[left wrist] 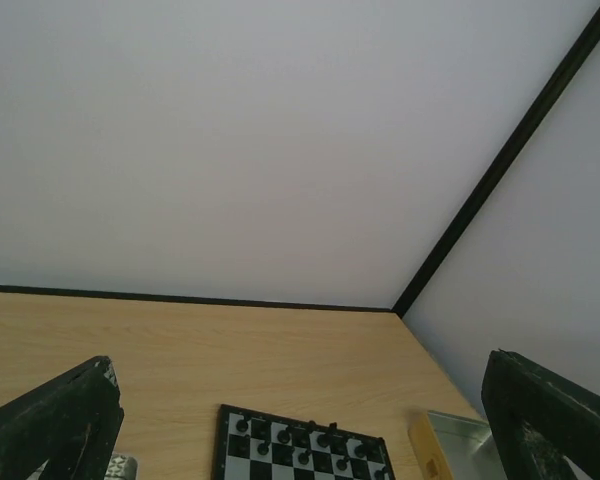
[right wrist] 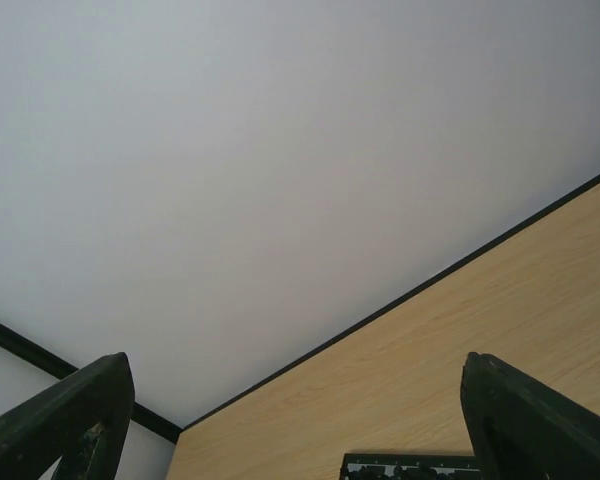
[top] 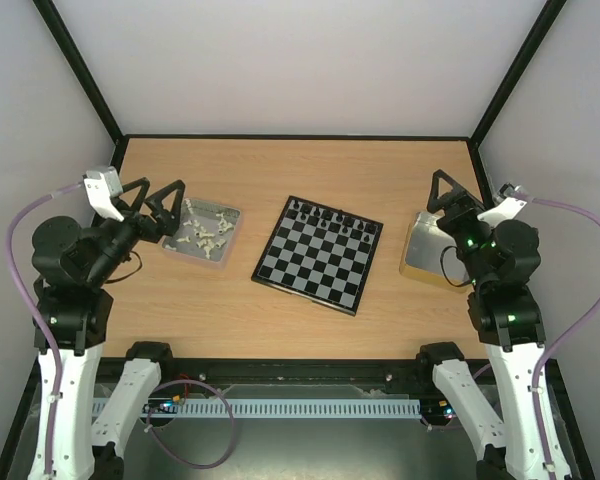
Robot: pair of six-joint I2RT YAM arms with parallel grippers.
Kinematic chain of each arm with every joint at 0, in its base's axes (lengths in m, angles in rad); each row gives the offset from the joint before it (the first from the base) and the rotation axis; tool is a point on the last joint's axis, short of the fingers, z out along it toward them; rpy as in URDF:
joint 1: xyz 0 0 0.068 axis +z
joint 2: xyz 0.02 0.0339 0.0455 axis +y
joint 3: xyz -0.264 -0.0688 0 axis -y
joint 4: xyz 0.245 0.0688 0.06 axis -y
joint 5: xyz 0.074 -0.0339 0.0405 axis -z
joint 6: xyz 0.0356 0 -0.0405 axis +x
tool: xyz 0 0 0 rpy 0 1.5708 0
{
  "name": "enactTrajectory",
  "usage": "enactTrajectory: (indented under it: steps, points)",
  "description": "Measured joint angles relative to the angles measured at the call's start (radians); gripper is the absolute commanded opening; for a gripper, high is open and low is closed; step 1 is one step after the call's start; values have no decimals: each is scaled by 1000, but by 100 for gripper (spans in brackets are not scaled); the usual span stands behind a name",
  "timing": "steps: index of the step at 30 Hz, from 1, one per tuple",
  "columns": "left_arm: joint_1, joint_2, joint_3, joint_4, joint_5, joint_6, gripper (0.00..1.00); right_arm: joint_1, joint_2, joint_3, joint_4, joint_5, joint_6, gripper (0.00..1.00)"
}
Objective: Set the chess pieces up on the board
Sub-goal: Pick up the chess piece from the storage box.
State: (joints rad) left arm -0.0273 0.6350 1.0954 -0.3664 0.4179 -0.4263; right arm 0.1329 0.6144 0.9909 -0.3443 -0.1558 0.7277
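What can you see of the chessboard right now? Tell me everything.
The board is a flat square, checkered black and pale grey-white, with a thin black border. It lies mid-table on the wooden table, turned at an angle. Black chess pieces stand upright along its far edge; the other squares look bare. It sits between two metal trays, apart from both.

Bright, even, diffuse light with no clear source. White walls are washed out and featureless. Only faint, soft shadows on the table. Right tray shows yellowish glare. Top view is sharp, but the pieces are too tiny for detail. Wrist views are slightly soft. Left end effector fingers and right end effector fingers are underexposed, near-black silhouettes.
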Motion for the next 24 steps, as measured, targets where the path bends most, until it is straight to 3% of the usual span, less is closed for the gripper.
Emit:
enactTrajectory:
  steps: [7, 13, 20, 24]
  points:
    - [0, 1, -47, 43, 37, -31, 100, -3, -10, -61, 43, -37, 34, 93]
    - [4, 16, -188, 110, 77, -62, 100, -5, 2, -102, 63, -104, 42, 94]
    - [5, 218, -233, 82, 73, -111, 100, -7, 48, -170, 84, -212, 34, 91]
    - [5, 312, -233, 29, 13, -131, 95, -7, 70, -208, 84, -236, 28, 84]
